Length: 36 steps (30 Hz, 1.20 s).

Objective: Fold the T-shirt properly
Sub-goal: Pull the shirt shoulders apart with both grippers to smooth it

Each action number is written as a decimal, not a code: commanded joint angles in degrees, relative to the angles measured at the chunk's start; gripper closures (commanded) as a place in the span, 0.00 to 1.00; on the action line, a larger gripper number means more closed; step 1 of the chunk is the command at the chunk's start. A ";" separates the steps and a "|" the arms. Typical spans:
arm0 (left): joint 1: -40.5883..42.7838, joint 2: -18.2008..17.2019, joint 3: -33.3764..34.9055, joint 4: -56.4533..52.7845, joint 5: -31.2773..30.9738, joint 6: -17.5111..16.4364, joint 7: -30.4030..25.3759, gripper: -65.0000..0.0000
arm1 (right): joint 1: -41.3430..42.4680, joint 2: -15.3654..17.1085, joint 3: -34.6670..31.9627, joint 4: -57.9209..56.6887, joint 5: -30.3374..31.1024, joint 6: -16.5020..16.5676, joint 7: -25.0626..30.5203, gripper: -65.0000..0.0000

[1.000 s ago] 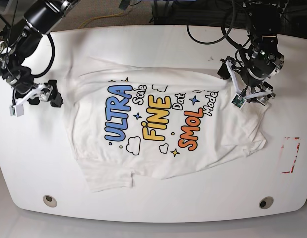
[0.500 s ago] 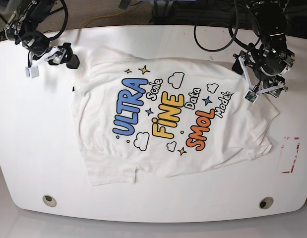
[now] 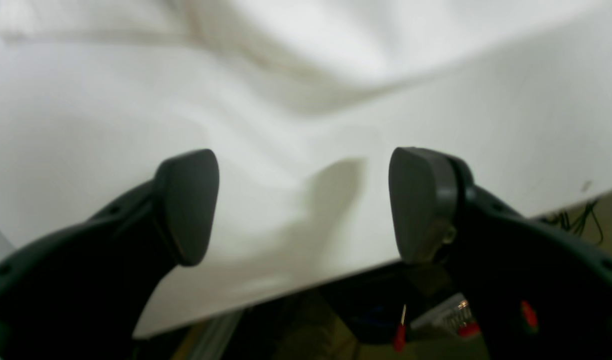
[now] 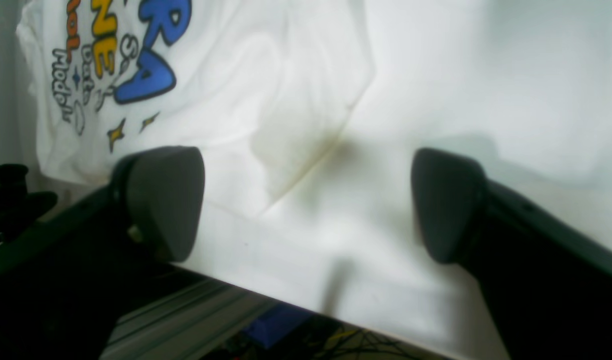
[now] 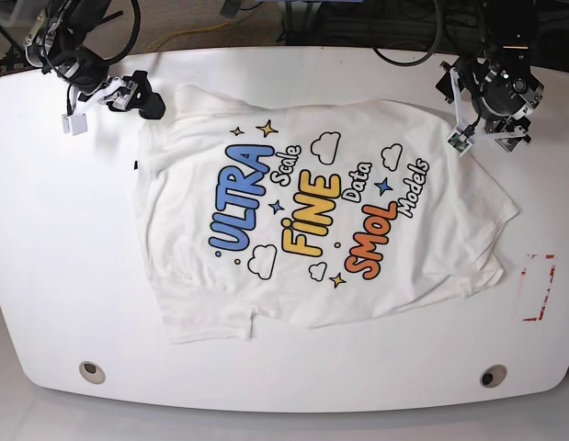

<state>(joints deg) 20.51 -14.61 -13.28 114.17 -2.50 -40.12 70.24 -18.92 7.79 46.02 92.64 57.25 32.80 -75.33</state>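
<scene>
The white T-shirt [image 5: 312,211] lies spread on the white table [image 5: 63,257], print up, reading "ULTRA Scale FINE Data SMOL Models". My right gripper [image 5: 137,96] is at the shirt's far left corner, open and empty. In the right wrist view the right gripper [image 4: 306,200] hangs over the table's far edge, with the shirt's printed part [image 4: 150,75] at upper left. My left gripper [image 5: 482,124] is at the shirt's far right corner. In the left wrist view the left gripper [image 3: 303,205] is open and empty, with folds of the T-shirt [image 3: 336,40] beyond it.
A red-outlined marking [image 5: 539,287] sits near the table's right edge. Two round holes [image 5: 92,371] [image 5: 493,375] are near the front edge. Cables and arm bases lie behind the far edge [image 5: 293,18]. The table's far edge [image 3: 336,275] runs just under the left gripper.
The shirt has slid toward the far edge and now lies flatter and wider. Both grippers have moved toward the far edge, ending at its far corners.
</scene>
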 commanded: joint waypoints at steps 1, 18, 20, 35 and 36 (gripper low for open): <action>-0.42 -0.73 -3.73 1.13 0.17 0.12 -0.30 0.25 | -0.12 0.69 -1.23 0.94 -0.16 -0.58 -0.32 0.05; -10.10 -0.47 -24.39 0.60 -8.35 0.12 -0.04 0.25 | 0.06 -3.70 -8.26 0.68 -0.68 -0.84 0.03 0.19; -12.64 -0.47 -26.68 0.60 -8.27 0.12 -0.04 0.25 | 0.15 -3.70 -8.44 0.68 -0.68 -0.84 0.74 0.35; -26.10 -0.47 -25.10 -10.30 -8.35 0.12 -0.83 0.08 | 0.15 -2.47 -8.70 0.85 -0.68 -0.22 2.85 1.00; -27.24 -0.47 -25.10 -12.59 -8.35 0.12 -1.71 0.08 | 0.15 -2.47 -8.70 0.85 -0.68 -0.22 2.85 1.00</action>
<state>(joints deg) -4.95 -14.15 -38.28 103.90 -10.63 -40.14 70.48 -18.96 4.47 37.04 92.51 55.33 32.01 -73.30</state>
